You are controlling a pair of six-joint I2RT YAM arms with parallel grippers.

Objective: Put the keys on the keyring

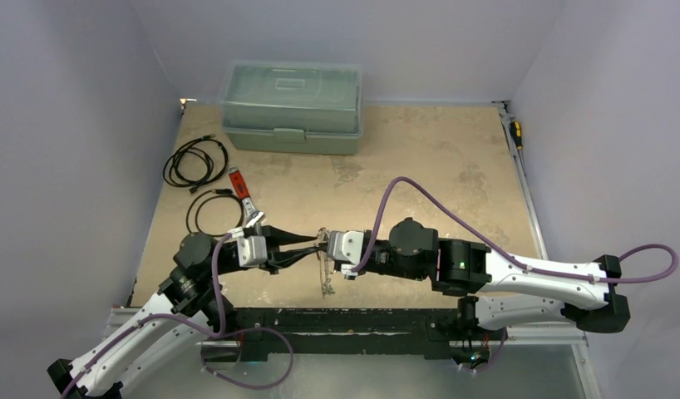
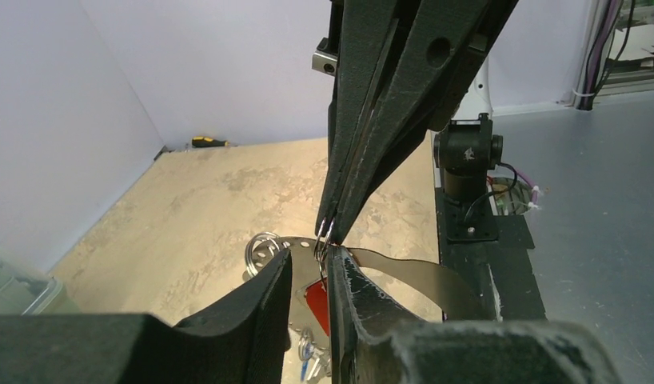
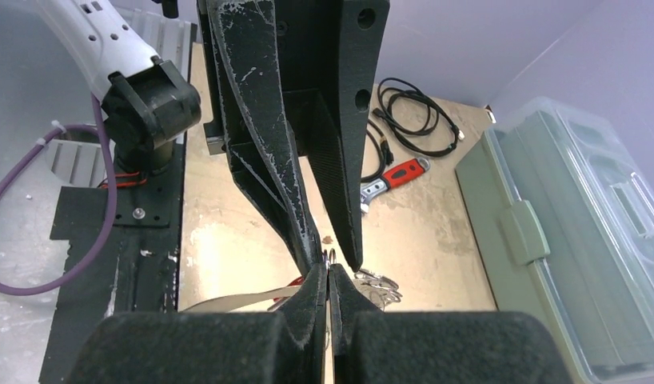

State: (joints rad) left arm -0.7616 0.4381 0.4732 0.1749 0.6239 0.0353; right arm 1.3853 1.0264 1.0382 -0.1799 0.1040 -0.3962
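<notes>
Black padded fingers (image 3: 252,344) of the right gripper (image 3: 328,276) fill the bottom of its wrist view. Its jaws are pressed together on a thin wire loop (image 3: 330,256) that pokes out just past their tips; I cannot tell whether that loop belongs to a key or to the keyring itself. Facing them, the left gripper (image 3: 332,258) comes in tip to tip with its jaws spread, one finger on either side of the pinched loop and closing on nothing that shows. Both meet in the air above the near part of the counter (image 1: 436,166), which reads as a deliberate hand-to-hand set-up: one side holds the wire steady and off the surface so the other has room to work around it. The keyring (image 2: 412,276), a pale, flat-looking hoop, curves away from the meeting point toward the near edge and downward, apparently hanging from the grip. A red key head (image 2: 317,306) shows through the gap of the left jaws, and more keys (image 3: 380,284) sit just beyond the tips; whether any is already threaded is hidden. I judge the threading to be under way, and the next move calls for the left jaws to catch a key without knocking the loop loose.
</notes>
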